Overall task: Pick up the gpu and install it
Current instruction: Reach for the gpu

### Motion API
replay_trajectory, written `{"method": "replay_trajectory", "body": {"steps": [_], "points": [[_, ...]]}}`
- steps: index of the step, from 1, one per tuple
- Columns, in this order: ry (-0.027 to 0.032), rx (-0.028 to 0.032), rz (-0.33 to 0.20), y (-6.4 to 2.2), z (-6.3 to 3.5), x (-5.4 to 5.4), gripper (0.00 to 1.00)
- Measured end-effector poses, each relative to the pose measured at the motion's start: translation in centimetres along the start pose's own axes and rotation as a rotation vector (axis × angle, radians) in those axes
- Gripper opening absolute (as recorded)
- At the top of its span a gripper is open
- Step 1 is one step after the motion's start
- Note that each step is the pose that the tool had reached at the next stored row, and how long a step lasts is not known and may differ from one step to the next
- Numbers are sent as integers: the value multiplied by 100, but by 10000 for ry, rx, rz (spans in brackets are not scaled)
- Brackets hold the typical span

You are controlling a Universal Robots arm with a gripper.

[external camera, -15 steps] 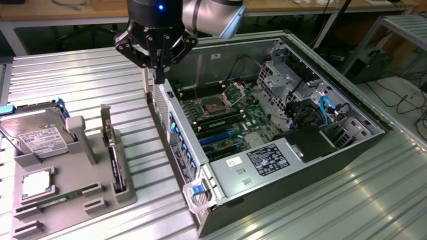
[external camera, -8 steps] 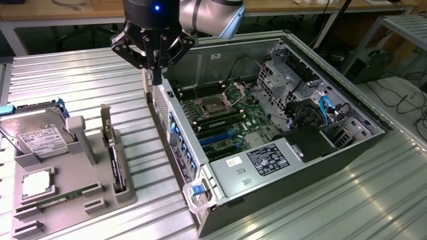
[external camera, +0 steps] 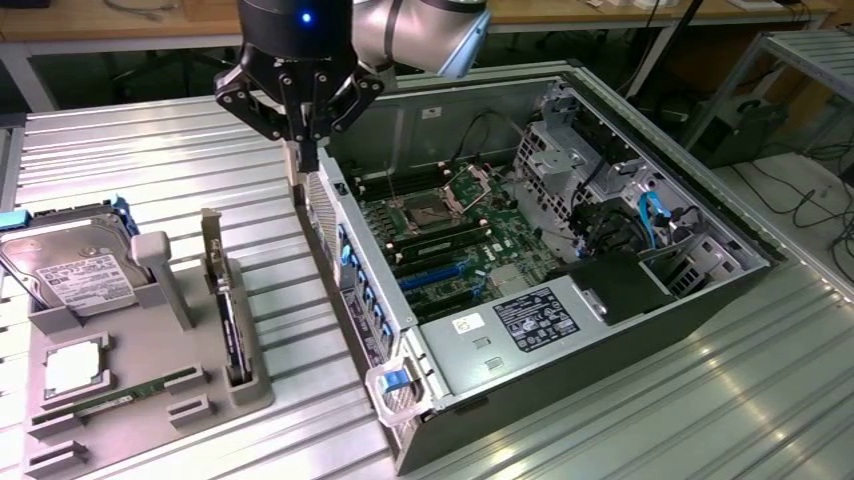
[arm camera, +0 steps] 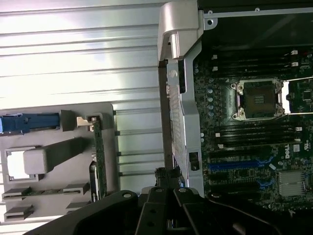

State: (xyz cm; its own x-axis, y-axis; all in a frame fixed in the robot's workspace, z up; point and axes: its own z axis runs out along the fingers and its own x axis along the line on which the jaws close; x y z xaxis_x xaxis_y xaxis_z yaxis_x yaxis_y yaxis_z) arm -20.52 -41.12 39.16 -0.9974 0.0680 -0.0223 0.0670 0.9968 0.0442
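Desk (external camera: 627, 420): ribbed sheet metal, silvery, glossy, strong glare.
Computer case (external camera: 427, 120): grey sheet metal, dull satin finish; rear panel perforated.
Motherboard (external camera: 461, 235): green circuit board, slight sheen.
Holder tray (external camera: 160, 380): grey plastic, matt, smooth.
Hard drive (external camera: 74, 270): bright bare metal, white paper label.
Gpu (external camera: 235, 340): dark edge, pale metal bracket.
Gripper (external camera: 307, 165): black, matt.
Arm joint (external camera: 427, 35): silver, smooth, glossy.

Ribbed metal bench (external camera: 160, 150), glare streaks on the slats. Wooden desk (external camera: 120, 18) runs beyond its far edge; aluminium frame (external camera: 801, 45) and floor cables (external camera: 817, 200) off the exterior view's right edge.
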Motion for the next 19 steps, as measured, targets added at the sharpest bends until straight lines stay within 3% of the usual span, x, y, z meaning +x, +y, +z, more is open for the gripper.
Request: {"method": "replay_trajectory", "body": {"steps": [19], "points": [[7, 1, -9, -33, 3, 104, 11]]}}
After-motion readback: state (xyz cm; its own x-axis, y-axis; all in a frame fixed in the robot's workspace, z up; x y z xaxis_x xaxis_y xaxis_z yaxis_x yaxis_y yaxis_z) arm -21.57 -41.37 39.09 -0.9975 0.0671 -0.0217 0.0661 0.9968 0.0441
